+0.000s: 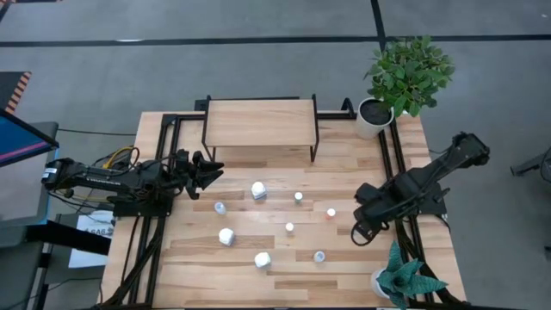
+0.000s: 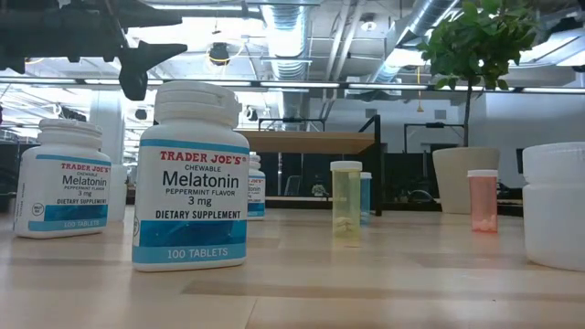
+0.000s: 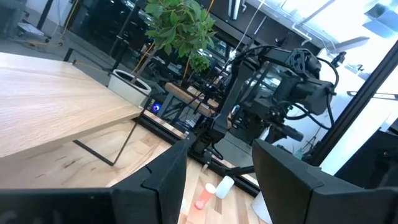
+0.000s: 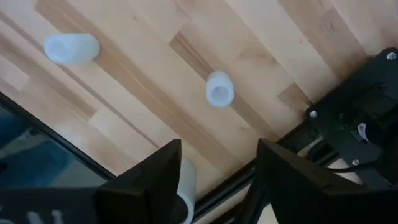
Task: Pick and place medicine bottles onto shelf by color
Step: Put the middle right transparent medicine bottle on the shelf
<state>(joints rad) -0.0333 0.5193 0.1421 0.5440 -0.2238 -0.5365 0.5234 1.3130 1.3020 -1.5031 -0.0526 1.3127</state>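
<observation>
The shelf, a light-wood top on black legs, stands at the table's far middle. Several medicine bottles stand upright on the table in front of it: chunky white ones, a small pale-blue one, small white-capped ones and an orange-red one. My left gripper is open and empty above the table, left of the bottles and near the shelf's left legs. My right gripper is open and empty above the table's right side, right of the bottles.
A leafy plant in a white pot stands at the far right corner and a spiky plant in a pot at the near right corner. Black frame rails run along both sides. The shelf top is bare.
</observation>
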